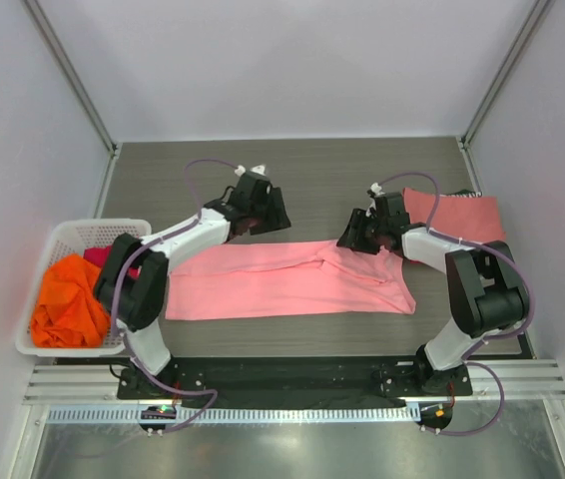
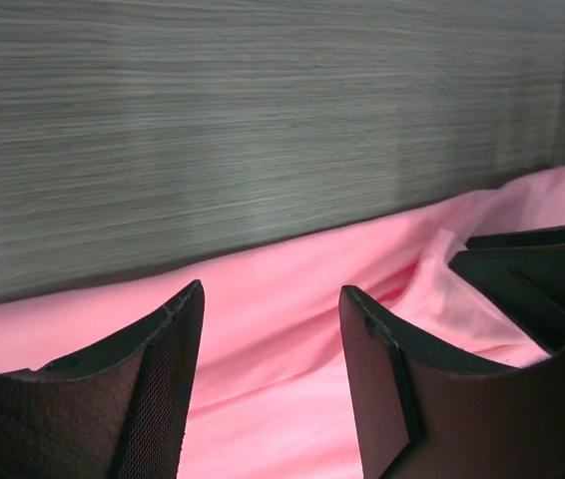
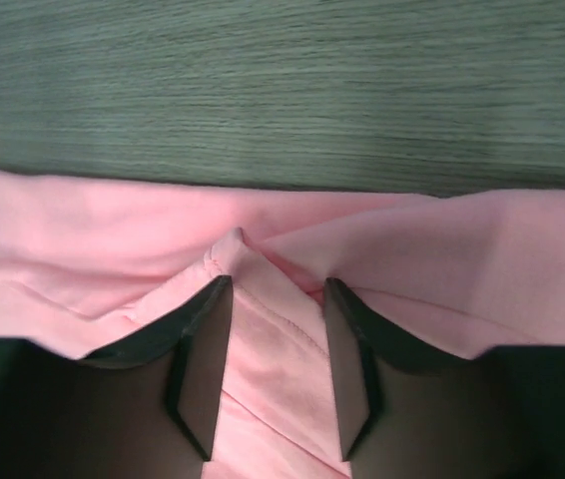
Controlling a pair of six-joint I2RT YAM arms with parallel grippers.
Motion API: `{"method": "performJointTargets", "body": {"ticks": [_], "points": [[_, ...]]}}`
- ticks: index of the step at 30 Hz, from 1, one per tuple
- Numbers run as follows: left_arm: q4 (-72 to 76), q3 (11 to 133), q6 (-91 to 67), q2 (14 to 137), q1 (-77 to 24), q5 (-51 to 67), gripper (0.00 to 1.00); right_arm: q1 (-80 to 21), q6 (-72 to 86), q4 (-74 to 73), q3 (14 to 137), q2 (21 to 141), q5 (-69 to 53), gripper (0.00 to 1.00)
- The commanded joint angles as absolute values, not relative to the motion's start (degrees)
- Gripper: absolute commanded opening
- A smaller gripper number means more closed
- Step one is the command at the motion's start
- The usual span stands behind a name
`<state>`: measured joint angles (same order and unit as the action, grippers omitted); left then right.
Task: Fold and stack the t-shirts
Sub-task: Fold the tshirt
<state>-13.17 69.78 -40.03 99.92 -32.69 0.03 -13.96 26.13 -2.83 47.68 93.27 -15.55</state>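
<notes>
Nearest the arm bases, the light pink t-shirt [image 1: 282, 284] is lying lengthwise, waiting for its fold. At its far edge the left gripper [image 2: 273, 299] is hovering, jaws apart and empty, while the right gripper [image 3: 278, 289] is straddling a raised pleat, jaws apart, not pinching. Both should be biting that edge evenly before lifting, I judge, steering clear of the salmon-red t-shirt [image 1: 457, 215] lying farther back.

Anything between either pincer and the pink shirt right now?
Nothing visible. The left pincer is open over the light pink t-shirt near its far edge, with only cloth below its fingers. The right pincer stands open astride a raised fold of the same shirt, cloth between its fingers.
</notes>
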Motion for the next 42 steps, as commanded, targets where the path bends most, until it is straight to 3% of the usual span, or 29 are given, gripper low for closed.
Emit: {"method": "performJointTargets", "body": {"ticks": [1, 6, 8, 17, 21, 23, 28, 32, 36, 42], "points": [[-16.69, 76.8, -39.64, 105.62, -35.24, 5.62, 0.57, -14.41, 25.22, -0.26, 48.0, 92.11, -18.54, 0.47], [-17.75, 81.38, -39.9, 111.62, -37.61, 8.34, 0.54, -14.41, 25.23, -1.58, 45.44, 87.72, -21.88, 0.12], [-17.84, 82.26, -40.16, 112.94, -38.41, 9.14, 0.54, -14.41, 25.14, -2.28, 44.21, 86.05, -22.58, 0.04], [-17.75, 83.58, -39.29, 114.17, -40.78, 11.34, 0.52, -14.5, 24.78, -8.96, 39.91, 76.21, -29.09, 0.01], [-17.31, 83.14, -39.73, 113.82, -41.13, 12.04, 0.52, -15.99, 25.49, -12.65, 37.01, 73.13, -31.02, 0.13], [-17.14, 83.23, -39.64, 113.73, -41.39, 12.04, 0.52, -17.05, 26.54, -14.23, 34.81, 71.2, -31.98, 0.24], [-16.79, 84.11, -39.11, 114.34, -42.27, 13.53, 0.53, -17.58, 30.32, -13.71, 29.71, 64.87, -37.08, 0.33], [-16.52, 85.08, -38.76, 114.7, -43.59, 14.68, 0.52, -17.49, 29.97, -18.96, 32.25, 60.48, -31.31, 0.48], [-16.52, 84.2, -39.37, 113.56, -44.91, 14.59, 0.52, -16.88, 29.7, -22.94, 37.43, 60.03, -10.7, 0.48], [-15.47, 77.8, -40.95, 107.59, -47.19, 9.23, 0.51, -15.65, 31.81, -22.68, 39.64, 65.21, 2.26, 0.47]]}}
